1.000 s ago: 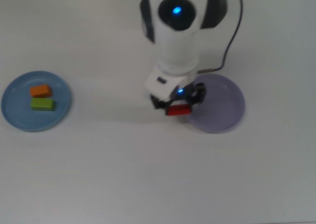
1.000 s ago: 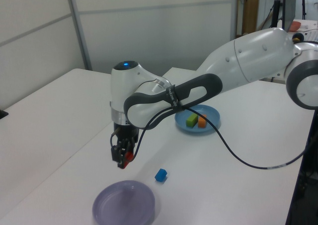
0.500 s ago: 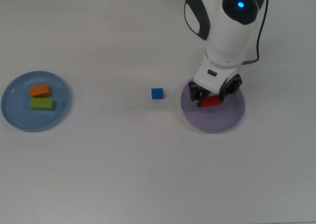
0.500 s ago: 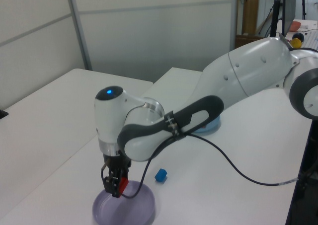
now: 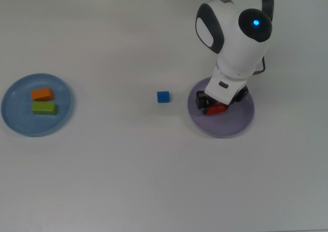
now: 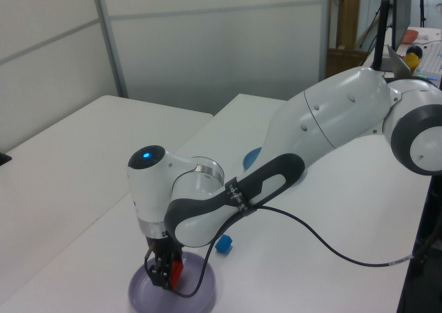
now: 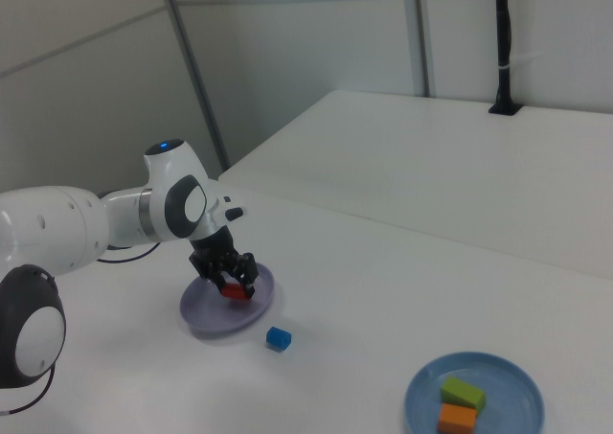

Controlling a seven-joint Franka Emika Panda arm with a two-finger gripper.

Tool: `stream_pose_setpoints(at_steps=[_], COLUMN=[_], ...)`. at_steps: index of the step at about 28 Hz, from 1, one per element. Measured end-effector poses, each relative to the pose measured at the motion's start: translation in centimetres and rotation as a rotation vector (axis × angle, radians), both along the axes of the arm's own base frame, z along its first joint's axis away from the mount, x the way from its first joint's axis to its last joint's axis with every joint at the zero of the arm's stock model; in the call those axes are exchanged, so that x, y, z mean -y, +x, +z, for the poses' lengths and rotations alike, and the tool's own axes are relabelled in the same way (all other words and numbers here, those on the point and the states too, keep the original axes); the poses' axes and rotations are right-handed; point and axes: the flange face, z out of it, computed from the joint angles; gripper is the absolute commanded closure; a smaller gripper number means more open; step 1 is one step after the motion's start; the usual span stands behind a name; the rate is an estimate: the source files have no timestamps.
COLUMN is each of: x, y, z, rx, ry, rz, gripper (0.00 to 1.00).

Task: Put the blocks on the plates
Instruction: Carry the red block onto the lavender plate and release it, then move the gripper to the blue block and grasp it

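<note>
Now blue plate (image 5: 13,114): orange block (image 5: 42,94), green block (image 5: 44,108).

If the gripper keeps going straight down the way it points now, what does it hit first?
Most likely the lavender plate: the gripper, shut on the red block, points down over it. How close it already is, I cannot tell.

The top view looks straight down on the white table (image 5: 128,181). The left and right views look obliquely from opposite ends. All three share the pale lavender round plate (image 5: 237,123) (image 6: 197,298) (image 7: 201,317), nearest in the left view.
</note>
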Motion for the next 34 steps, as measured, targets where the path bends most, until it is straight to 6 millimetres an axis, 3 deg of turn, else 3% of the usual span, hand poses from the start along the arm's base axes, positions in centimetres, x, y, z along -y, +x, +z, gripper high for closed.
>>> stream_pose_setpoints(at_steps=[2, 3, 12, 17, 20, 27, 31, 34], x=[-0.1, -0.1, 0.5, 1.8, 4.0, 12.7, 15.4, 15.8], y=[0.0, 0.0, 0.3, 0.8, 0.9, 0.7, -0.1, -1.1], z=[0.0, 0.1, 0.3, 1.6, 2.9, 6.5, 6.2, 4.6], rx=[0.001, 0.001, 0.006, 0.020, -0.003, -0.114, -0.158, -0.199], ry=[0.000, 0.000, -0.002, -0.005, -0.029, -0.041, -0.035, -0.040], rz=[0.001, 0.001, -0.008, -0.029, -0.051, 0.001, 0.016, 0.022], gripper=[0.12, 0.00, 0.00, 0.00, 0.00, 0.00, 0.00, 0.00])
